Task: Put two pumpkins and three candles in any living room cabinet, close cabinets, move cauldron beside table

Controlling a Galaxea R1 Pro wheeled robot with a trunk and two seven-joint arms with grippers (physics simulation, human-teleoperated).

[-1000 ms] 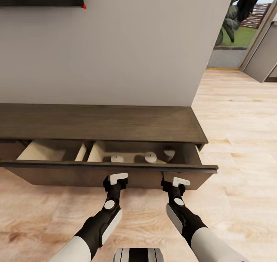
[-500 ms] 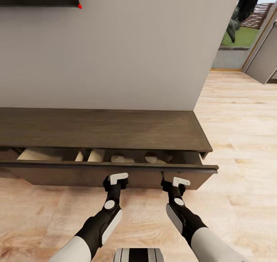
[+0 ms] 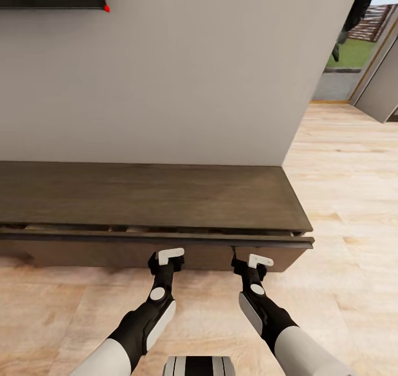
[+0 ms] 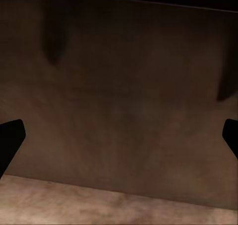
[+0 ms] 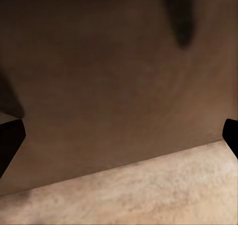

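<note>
Pushed inward since a second ago, the drawer front of the long, low dark-brown wooden cabinet [image 3: 149, 196] now leaves only a thin dark slit under the cabinet's flat top, where pale wood drawer insides and small grey-beige candles showed before; those contents can no longer be made out. That drawer front [image 3: 166, 239] runs as a dark strip along the cabinet's near edge, its right corner jutting slightly past the cabinet's right end.

Just in front of the cabinet, the left gripper [image 3: 168, 254] and the right gripper [image 3: 257, 261] sit against the drawer front, one near the cabinet's middle and one nearer its right end. In the left wrist view the two black fingertips [image 4: 10, 138] stand far apart at the frame's opposite edges with the brown cabinet face between them, so the jaws are spread wide and hold nothing. The right wrist view shows the same wide spread [image 5: 10, 138], empty.

Behind the cabinet rises a plain grey-white wall [image 3: 193, 72]. Light wooden plank floor [image 3: 342, 188] lies around the cabinet's right end and beneath the arms
</note>
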